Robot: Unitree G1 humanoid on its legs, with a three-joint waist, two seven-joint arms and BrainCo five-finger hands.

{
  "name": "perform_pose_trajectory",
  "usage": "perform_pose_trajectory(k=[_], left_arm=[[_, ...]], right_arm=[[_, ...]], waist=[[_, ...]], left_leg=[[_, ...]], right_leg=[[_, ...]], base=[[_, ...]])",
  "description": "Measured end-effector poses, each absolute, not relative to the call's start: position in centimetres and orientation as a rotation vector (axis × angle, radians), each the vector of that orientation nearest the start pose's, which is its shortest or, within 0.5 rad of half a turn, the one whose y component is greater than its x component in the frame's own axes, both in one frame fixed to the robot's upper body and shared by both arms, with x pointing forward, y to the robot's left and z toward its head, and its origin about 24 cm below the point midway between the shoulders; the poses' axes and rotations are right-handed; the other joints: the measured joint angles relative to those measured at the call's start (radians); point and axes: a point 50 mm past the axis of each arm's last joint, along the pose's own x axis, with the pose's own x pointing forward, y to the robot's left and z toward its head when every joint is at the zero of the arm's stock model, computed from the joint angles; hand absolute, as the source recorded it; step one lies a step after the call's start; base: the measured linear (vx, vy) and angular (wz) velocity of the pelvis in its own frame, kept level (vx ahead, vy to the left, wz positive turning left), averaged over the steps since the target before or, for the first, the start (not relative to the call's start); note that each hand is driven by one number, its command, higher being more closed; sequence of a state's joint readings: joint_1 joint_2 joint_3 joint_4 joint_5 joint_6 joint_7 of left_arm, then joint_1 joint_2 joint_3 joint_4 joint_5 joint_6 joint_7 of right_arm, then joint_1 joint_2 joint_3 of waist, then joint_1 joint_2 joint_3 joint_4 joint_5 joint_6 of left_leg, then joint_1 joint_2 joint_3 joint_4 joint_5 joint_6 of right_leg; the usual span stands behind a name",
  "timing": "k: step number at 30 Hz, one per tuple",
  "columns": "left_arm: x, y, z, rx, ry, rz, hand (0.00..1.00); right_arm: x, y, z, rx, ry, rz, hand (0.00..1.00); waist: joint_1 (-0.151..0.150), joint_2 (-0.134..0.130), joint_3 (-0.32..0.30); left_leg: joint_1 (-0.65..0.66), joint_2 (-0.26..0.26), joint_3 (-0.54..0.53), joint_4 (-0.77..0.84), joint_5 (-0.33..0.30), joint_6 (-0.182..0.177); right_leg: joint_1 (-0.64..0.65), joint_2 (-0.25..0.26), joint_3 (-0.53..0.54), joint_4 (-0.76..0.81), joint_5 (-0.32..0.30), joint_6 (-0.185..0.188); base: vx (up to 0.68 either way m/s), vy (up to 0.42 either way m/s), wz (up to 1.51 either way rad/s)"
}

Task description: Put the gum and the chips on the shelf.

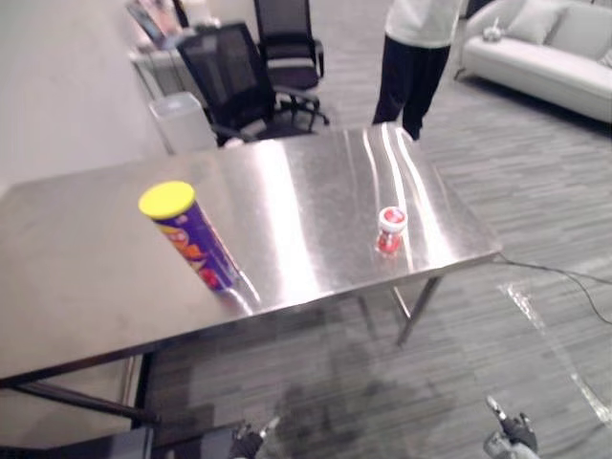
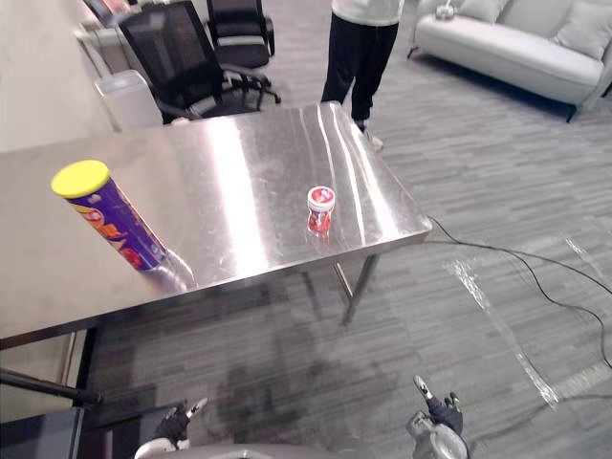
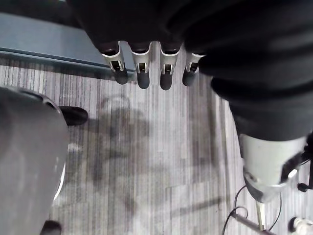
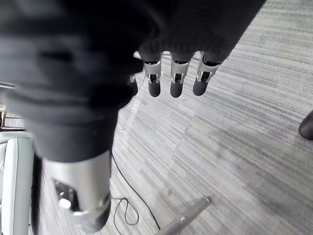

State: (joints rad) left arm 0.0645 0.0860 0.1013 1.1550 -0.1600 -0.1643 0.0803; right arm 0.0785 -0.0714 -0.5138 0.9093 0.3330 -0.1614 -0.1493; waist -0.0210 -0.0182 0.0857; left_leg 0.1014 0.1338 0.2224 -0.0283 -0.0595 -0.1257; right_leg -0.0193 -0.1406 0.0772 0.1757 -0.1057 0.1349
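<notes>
- One steel bench [image 1: 316, 182] is seen stretching across the scene, with two items carried on its top.
- One chips tube [image 1: 188, 236], purple with a yellow lid, is stood on end on the left part of the bench, back from the front edge.
- One pale bin [image 1: 182, 120] is set on the floor beyond the far edge of the bench, by the wall.
- Two black office chairs [image 1: 232, 81] are parked just beside the bin, one behind the other.
- The left hand [image 3: 143, 68] is held low over the carpet [image 3: 161, 147], in front of the bench and below its top. Its fingers are kept straight and apart, and nothing is held.
- One gum container [image 1: 390, 230], red with a white lid, is stood upright near the bench's front right corner, well apart from the chips tube.
- One person [image 1: 416, 57], in dark trousers and a light top, is pictured standing just past the far right corner of the bench.
- The right hand [image 4: 176, 78] is likewise hung low over the carpet, in front of the bench, fingers extended and empty.
- One light sofa [image 1: 545, 53] is placed at the far right of the room.
</notes>
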Motion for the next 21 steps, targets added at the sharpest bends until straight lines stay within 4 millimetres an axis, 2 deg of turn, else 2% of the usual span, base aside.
perform_pose_trajectory(k=[3, 5, 11, 13, 15, 18, 19, 21], left_arm=[[9.2, 20.0, -16.2, -0.037, 1.035, 0.298, 0.00], [9.3, 19.9, -16.2, -0.022, 1.036, 0.278, 0.00], [9.3, 19.8, -16.2, -0.010, 1.037, 0.261, 0.00], [9.3, 19.8, -16.2, 0.005, 1.036, 0.250, 0.00], [9.0, 19.7, -16.2, 0.019, 1.044, 0.239, 0.00], [8.6, 19.7, -16.3, 0.040, 1.056, 0.224, 0.00], [8.6, 19.6, -16.3, 0.037, 1.056, 0.227, 0.00], [8.3, 19.6, -16.4, 0.030, 1.060, 0.232, 0.00]], right_arm=[[9.3, -27.4, -12.9, 0.340, 0.715, -0.909, 0.00], [8.4, -28.8, -12.3, 0.339, 0.680, -0.991, 0.00], [7.9, -31.8, -10.1, 0.310, 0.552, -1.148, 0.00], [8.3, -32.7, -8.8, 0.280, 0.483, -1.192, 0.00], [9.1, -34.3, -6.0, 0.220, 0.341, -1.236, 0.00], [9.3, -35.9, -2.8, 0.121, 0.206, -1.309, 0.00], [9.2, -36.1, -2.3, 0.110, 0.183, -1.324, 0.00], [9.8, -36.7, 0.3, 0.031, 0.080, -1.336, 0.00]], waist=[[-0.005, -0.005, -0.003], [-0.006, -0.003, -0.006], [-0.009, 0.003, -0.012], [-0.008, -0.001, -0.017], [-0.011, -0.002, -0.038], [-0.035, -0.002, -0.041], [-0.033, -0.001, -0.044], [-0.032, 0.000, -0.057]], left_leg=[[0.001, -0.003, -0.018, 0.001, 0.000, 0.000], [-0.018, -0.008, -0.045, 0.001, 0.000, 0.000], [-0.030, -0.009, -0.073, -0.002, 0.004, 0.004], [-0.037, -0.014, -0.073, -0.005, 0.009, 0.007], [-0.058, -0.025, -0.073, -0.029, 0.033, 0.010], [-0.060, -0.024, -0.103, -0.067, 0.067, 0.010], [-0.060, -0.023, -0.104, -0.067, 0.069, 0.009], [-0.061, -0.022, -0.105, -0.072, 0.072, 0.009]], right_leg=[[0.038, -0.009, -0.041, -0.048, 0.016, 0.002], [0.046, -0.019, -0.076, -0.068, 0.016, 0.002], [0.058, -0.023, -0.123, -0.083, 0.016, 0.002], [0.058, -0.027, -0.132, -0.101, 0.016, 0.002], [0.039, -0.036, -0.150, -0.129, 0.015, 0.004], [0.039, -0.032, -0.181, -0.135, 0.019, 0.011], [0.039, -0.032, -0.183, -0.136, 0.019, 0.011], [0.038, -0.031, -0.184, -0.137, 0.022, 0.015]], base=[[0.05, 0.007, 0.20], [0.01, 0.008, 0.29], [-0.04, 0.000, 0.16], [-0.09, -0.005, -0.03], [-0.09, -0.017, -0.03], [-0.08, -0.019, 0.22], [-0.09, -0.015, 0.21], [-0.06, 0.004, 0.00]])
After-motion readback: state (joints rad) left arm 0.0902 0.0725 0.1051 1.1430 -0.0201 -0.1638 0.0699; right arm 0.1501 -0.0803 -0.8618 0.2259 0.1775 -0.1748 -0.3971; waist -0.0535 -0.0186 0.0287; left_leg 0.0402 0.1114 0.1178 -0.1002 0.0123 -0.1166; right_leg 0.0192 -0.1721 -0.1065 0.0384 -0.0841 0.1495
